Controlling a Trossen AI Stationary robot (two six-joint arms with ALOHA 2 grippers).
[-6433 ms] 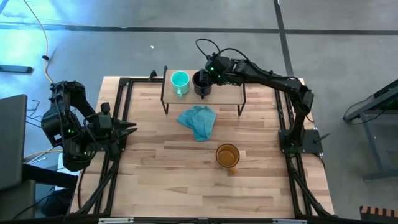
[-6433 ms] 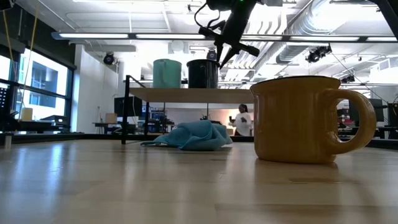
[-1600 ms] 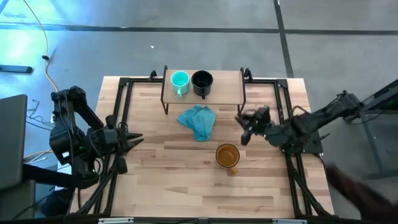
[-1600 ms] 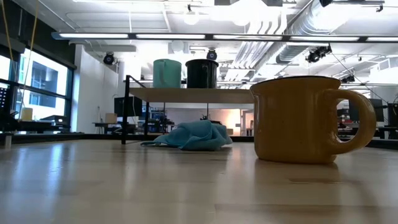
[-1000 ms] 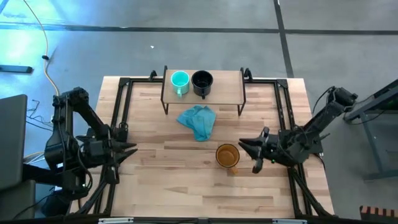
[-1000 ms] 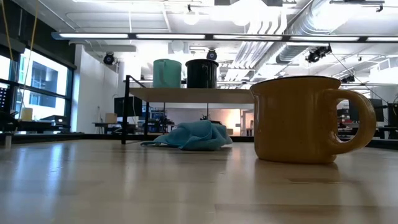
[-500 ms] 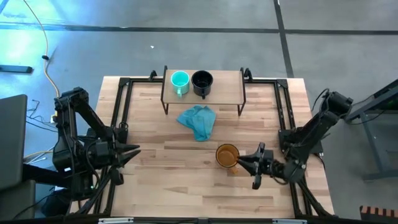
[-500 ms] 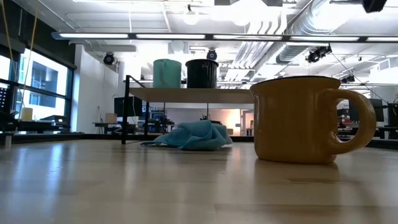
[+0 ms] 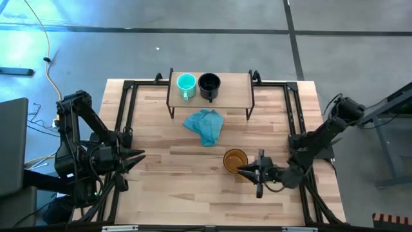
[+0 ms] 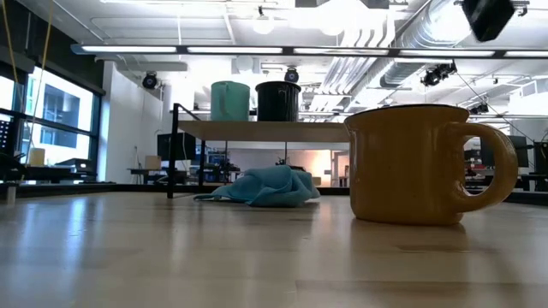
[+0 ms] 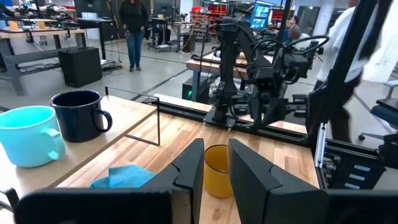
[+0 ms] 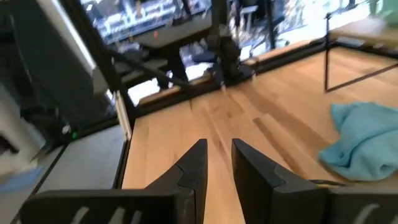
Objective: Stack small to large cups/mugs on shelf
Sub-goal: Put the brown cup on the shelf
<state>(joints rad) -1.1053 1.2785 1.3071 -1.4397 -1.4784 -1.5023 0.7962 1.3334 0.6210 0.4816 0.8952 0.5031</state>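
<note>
Amber-yellow enamel mug (image 9: pixel 235 160) with a side handle is the last one left on the butcher-block tabletop (image 9: pixel 187 187), upright and just in front of the crumpled blue-teal cloth (image 9: pixel 205 125). The small teal mug (image 9: pixel 186 84) and the mid-sized black mug (image 9: pixel 209 84) already stand side by side on the light-wood shelf with thin black legs (image 9: pixel 235 90), so I judge two thirds of the job done and the step in hand to be the reach for the third mug.

My right gripper (image 9: pixel 248 172) is held high over the table at the yellow mug's right front side, fingertips well above its rim. In my right wrist view the two fingers (image 12: pixel 196 163) stand a narrow gap apart with nothing between them. My left gripper (image 9: pixel 136 156) waits over the table's left edge, well apart from everything, its fingers likewise a little apart and empty.

Next, as I judge it, I need to spread the right fingers wider, take the mug by its rim or handle, lift it clear of the cloth, and set it on the bare right part of the shelf beside the black mug.

Compared with several seconds ago, my right arm has swung toward the front of the table: the gripper was by the black mug on the shelf and is now above the yellow mug's side. The mugs, cloth and shelf have not moved.
</note>
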